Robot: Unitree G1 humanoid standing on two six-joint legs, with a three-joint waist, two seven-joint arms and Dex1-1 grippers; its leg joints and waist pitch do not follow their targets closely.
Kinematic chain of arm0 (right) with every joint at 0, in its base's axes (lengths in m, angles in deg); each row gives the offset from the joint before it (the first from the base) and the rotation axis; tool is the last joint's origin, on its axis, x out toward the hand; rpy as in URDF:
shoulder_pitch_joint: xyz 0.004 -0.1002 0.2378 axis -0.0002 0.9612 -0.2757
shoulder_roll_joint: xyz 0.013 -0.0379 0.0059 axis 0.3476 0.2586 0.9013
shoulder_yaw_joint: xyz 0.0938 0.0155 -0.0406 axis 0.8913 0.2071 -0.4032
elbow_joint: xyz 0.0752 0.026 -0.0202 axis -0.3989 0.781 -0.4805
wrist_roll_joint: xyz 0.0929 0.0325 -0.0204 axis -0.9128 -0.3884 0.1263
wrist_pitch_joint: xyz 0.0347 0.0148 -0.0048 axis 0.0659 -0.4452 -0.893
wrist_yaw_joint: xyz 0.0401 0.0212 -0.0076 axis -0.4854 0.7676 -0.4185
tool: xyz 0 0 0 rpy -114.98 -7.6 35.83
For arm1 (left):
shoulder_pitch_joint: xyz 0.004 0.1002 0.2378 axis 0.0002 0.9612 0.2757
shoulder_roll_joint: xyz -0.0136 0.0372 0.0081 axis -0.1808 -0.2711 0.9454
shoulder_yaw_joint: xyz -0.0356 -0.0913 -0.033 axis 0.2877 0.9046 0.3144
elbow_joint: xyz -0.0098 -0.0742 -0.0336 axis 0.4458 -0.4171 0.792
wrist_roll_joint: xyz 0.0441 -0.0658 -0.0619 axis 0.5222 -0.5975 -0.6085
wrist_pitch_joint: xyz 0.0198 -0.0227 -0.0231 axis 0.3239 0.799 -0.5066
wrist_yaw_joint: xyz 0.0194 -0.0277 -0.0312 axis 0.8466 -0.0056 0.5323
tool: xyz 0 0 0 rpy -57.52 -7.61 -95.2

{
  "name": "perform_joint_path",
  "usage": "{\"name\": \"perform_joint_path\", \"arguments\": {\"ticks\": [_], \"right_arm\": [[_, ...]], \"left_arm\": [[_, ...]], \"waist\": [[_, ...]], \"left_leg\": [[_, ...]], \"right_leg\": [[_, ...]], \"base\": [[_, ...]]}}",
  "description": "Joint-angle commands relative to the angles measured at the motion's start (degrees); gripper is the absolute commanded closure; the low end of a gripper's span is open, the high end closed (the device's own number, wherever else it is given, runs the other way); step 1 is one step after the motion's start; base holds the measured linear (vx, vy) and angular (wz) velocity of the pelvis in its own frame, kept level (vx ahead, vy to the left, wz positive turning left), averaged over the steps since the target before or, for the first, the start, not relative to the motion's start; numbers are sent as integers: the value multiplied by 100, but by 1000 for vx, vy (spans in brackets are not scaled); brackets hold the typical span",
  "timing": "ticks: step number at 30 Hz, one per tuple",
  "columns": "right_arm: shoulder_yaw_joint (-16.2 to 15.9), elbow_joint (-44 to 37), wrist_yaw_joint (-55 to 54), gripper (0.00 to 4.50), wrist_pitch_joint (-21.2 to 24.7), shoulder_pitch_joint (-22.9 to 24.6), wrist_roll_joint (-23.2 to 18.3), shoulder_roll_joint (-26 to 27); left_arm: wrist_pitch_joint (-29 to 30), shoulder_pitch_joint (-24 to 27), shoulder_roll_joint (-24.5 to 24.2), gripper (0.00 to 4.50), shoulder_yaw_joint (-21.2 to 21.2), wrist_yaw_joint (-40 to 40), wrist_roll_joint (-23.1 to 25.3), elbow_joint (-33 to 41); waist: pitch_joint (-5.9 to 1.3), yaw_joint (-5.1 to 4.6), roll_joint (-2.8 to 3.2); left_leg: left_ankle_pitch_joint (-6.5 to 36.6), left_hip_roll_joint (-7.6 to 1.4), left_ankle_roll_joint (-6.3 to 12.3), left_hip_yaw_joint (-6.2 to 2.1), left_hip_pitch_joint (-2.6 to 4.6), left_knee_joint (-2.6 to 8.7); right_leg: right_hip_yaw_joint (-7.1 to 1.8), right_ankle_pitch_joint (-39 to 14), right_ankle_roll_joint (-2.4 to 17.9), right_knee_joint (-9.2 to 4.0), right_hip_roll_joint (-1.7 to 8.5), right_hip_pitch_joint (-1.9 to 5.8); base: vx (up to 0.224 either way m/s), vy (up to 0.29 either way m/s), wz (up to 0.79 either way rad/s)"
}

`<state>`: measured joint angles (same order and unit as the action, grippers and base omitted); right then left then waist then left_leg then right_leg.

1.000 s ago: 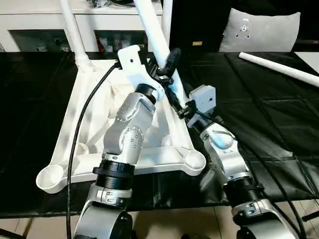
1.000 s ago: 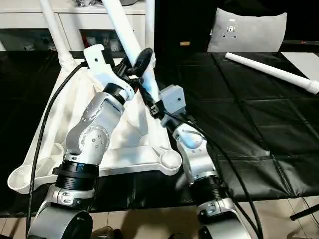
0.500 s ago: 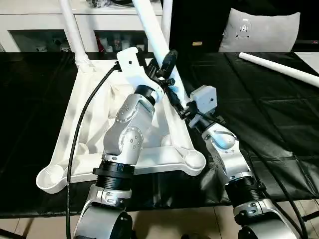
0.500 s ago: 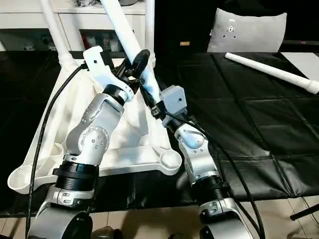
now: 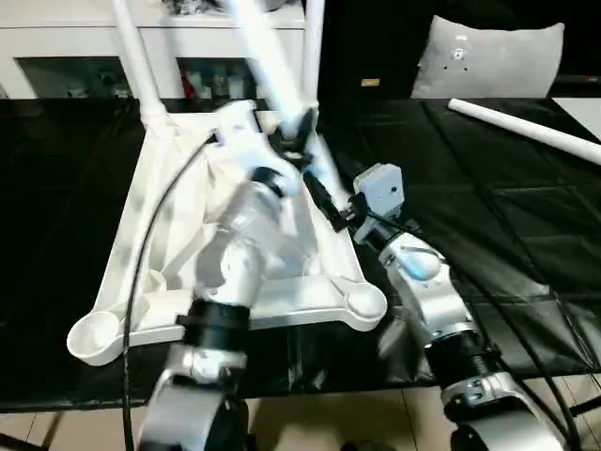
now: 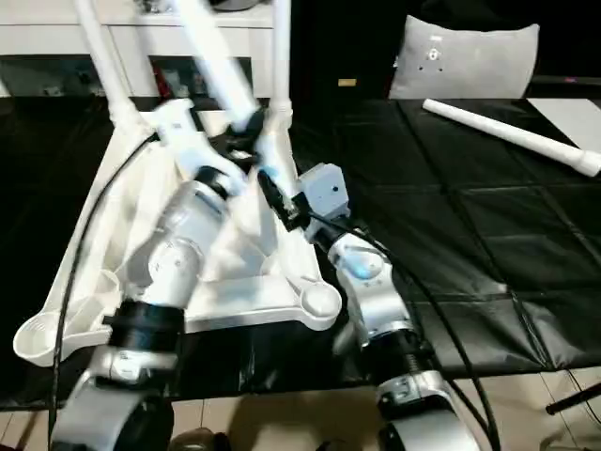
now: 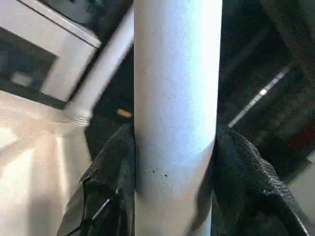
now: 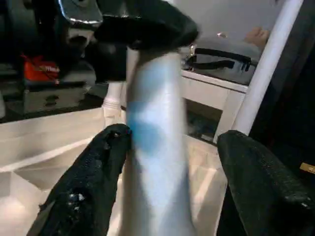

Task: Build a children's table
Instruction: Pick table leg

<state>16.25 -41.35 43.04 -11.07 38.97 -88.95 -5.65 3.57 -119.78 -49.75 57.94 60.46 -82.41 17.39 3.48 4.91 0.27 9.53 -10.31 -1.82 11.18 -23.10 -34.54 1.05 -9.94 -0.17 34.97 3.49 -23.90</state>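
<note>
The children's table top [image 5: 141, 235] lies underside up on the black-covered table [image 5: 488, 216]. Above its far right corner, the left end effector [image 7: 174, 167] pinches a tilted white leg [image 7: 177, 98]. Just below, the right end effector [image 8: 162, 162] stands spread around the same leg. A loose leg [image 5: 526, 132] lies well right of the top.

tabletop [image 5: 160, 235] on mat [image 5: 488, 216], underside up | two legs [image 5: 134, 56] upright in its far sockets; tilted leg [image 5: 272, 66] between them | loose leg [image 5: 526, 132] right of it | cabinet [image 5: 66, 38] behind
</note>
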Motion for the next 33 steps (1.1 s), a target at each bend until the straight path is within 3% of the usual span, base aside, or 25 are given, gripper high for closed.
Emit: {"name": "perform_joint_path", "arguments": {"ticks": [1,3,4,7,9,10,12,13,16,20,25,32,33], "right_arm": [[-33,-90,161,86,139,19,-58,-57],[-33,-82,244,66,50,69,-77,-128],[7,-73,313,58,-11,104,-150,-164],[190,-136,399,32,134,166,-434,-169],[536,-363,603,15,773,275,-1075,-140],[588,-415,672,7,893,299,-1190,-147],[848,-658,769,2,1769,416,-1641,-270],[952,-721,865,0,2020,462,-1815,-370],[1065,-767,1040,0,2441,523,-2077,-600],[1238,-1148,1511,0,3460,667,-2746,-988],[1484,-1566,1819,0,4365,735,-3395,-1275],[1532,-1900,2287,0,4940,679,-3930,-1517],[1466,-2038,2481,0,5129,650,-4018,-1602]], "left_arm": [[-115,-288,-60,266,66,18,35,-76],[-138,-398,-217,266,141,-26,39,-221],[-142,-486,-323,266,197,-79,45,-340],[-78,-604,-469,266,243,-229,36,-466],[75,-690,-554,266,329,-409,-47,-497],[98,-703,-565,266,344,-435,-60,-506],[252,-719,-700,266,291,-670,-74,-519],[360,-715,-759,266,278,-787,-130,-505],[552,-705,-854,266,254,-1015,-263,-484],[928,-594,-1033,266,109,-1517,-336,-253],[1209,-597,-1154,266,114,-1853,-463,-120],[1574,-575,-1295,266,35,-2355,-713,102],[1692,-499,-1366,266,-105,-2724,-762,302]], "waist": [[-457,-23,-40],[-458,-14,-42],[-460,-12,-2],[-462,-1,-9],[-462,2,-29],[-471,19,-29],[-462,28,-57],[-469,39,-44],[-463,50,-39],[-457,63,-42],[-458,64,-61],[-454,84,-69],[-456,92,-65]], "left_leg": [[1091,-210,271,-116,161,347],[1072,-218,262,-118,162,347],[1074,-212,256,-114,171,342],[1080,-208,271,-121,168,347],[1000,-198,328,-111,165,342],[955,-217,383,-116,174,337],[909,-207,433,-109,167,341],[869,-217,427,-118,175,342],[894,-207,336,-107,178,339],[954,-215,297,-110,171,344],[836,-208,308,-106,162,334],[864,-209,224,-109,165,338],[847,-220,211,-108,167,337]], "right_leg": [[-139,-817,1025,-385,328,300],[-140,-766,1069,-376,341,298],[-140,-717,1083,-377,327,289],[-140,-665,1110,-364,341,311],[-140,-519,1199,-351,330,328],[-140,-458,1245,-337,338,325],[-133,-492,1278,-349,335,332],[-133,-531,1284,-336,345,331],[-129,-664,1304,-354,346,329],[-132,-829,1256,-375,358,335],[-127,-814,1267,-371,362,338],[-119,-1066,1217,-389,372,325],[-122,-1036,1221,-382,373,310]], "base": [[0,0,0],[0,0,0],[0,0,0],[0,0,0],[0,0,0],[0,0,0],[0,0,0],[0,0,0],[0,0,0],[0,0,0],[0,0,0],[0,0,0],[0,0,0]]}}
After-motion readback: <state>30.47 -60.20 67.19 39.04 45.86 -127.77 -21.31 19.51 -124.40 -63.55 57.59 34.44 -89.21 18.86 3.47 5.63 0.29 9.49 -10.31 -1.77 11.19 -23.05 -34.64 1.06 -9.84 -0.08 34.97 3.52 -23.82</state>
